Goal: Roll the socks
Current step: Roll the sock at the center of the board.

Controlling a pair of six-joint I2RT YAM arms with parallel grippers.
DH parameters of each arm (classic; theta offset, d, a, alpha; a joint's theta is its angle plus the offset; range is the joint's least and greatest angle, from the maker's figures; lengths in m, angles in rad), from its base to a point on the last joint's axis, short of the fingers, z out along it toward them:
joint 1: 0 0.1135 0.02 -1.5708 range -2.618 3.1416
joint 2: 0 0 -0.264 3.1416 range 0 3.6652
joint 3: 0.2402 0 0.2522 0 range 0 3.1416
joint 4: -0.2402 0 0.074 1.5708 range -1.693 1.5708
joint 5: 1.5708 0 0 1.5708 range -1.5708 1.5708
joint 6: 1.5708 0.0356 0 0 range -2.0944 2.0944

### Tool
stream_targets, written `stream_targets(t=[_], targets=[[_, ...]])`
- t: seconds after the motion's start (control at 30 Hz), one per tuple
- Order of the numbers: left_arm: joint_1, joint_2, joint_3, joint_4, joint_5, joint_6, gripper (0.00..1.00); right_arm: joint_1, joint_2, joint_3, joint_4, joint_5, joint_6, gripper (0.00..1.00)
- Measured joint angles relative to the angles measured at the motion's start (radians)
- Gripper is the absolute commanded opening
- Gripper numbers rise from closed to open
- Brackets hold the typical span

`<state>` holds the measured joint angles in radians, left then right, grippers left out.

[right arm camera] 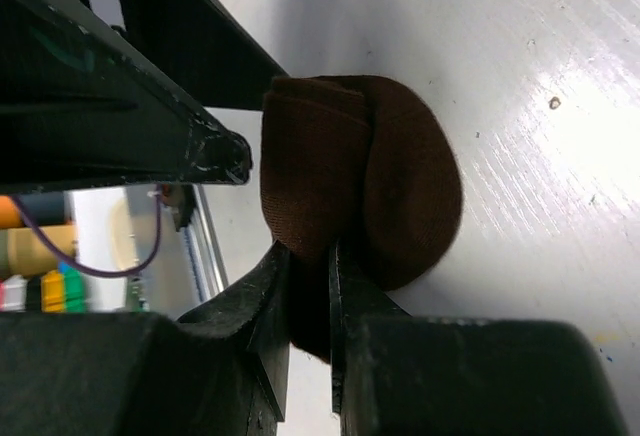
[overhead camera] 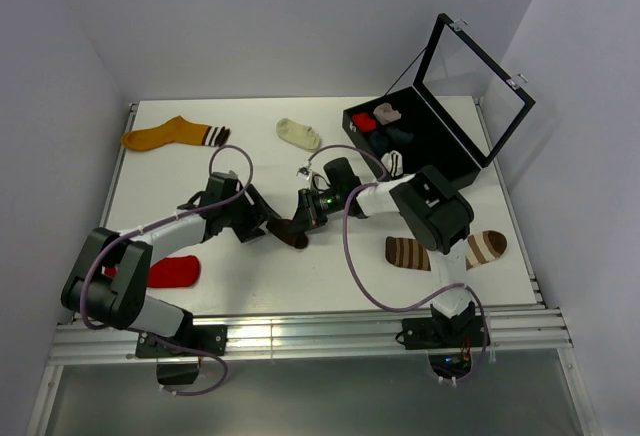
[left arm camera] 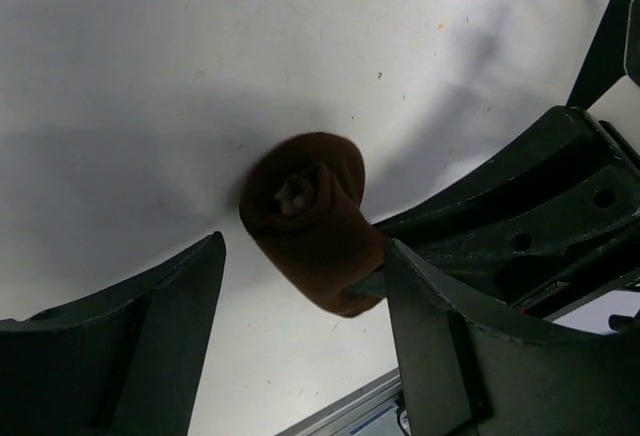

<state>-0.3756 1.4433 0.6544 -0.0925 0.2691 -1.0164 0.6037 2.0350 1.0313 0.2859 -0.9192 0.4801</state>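
1. We saw the brown sock rolled up in the middle of the worktop.
2. Our right gripper pinched its edge; our left gripper stood wide around it.
3. The red sock and cream sock lay flat, not rolled yet.

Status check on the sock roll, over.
Left gripper open, straddling the dark brown rolled fabric sock. Right gripper pinched on the roll's edge. Nothing blocking; both grippers crowd the roll.
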Motion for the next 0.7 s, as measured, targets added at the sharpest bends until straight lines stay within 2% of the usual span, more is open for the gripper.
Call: stream_targets(t=[0.4, 0.5, 0.63, 0.67, 0.7], targets=[[-0.004, 0.092, 0.0, 0.091, 0.005, -0.021, 0.63, -0.042, 0.068, 0.021, 0.042, -0.068, 0.129, 0.01], [-0.004, 0.102, 0.0, 0.115, 0.011, -0.021, 0.6, -0.047, 0.078, 0.031, 0.031, -0.076, 0.141, 0.04], [-0.004, 0.119, 0.001, 0.137, 0.016, -0.02, 0.54, -0.05, 0.083, 0.045, 0.003, -0.074, 0.143, 0.17], [-0.004, 0.125, 0.002, 0.141, 0.018, -0.02, 0.53, -0.05, 0.082, 0.05, -0.014, -0.068, 0.138, 0.24], [-0.004, 0.132, 0.005, 0.144, 0.022, -0.021, 0.52, -0.05, 0.079, 0.051, -0.023, -0.063, 0.135, 0.28]])
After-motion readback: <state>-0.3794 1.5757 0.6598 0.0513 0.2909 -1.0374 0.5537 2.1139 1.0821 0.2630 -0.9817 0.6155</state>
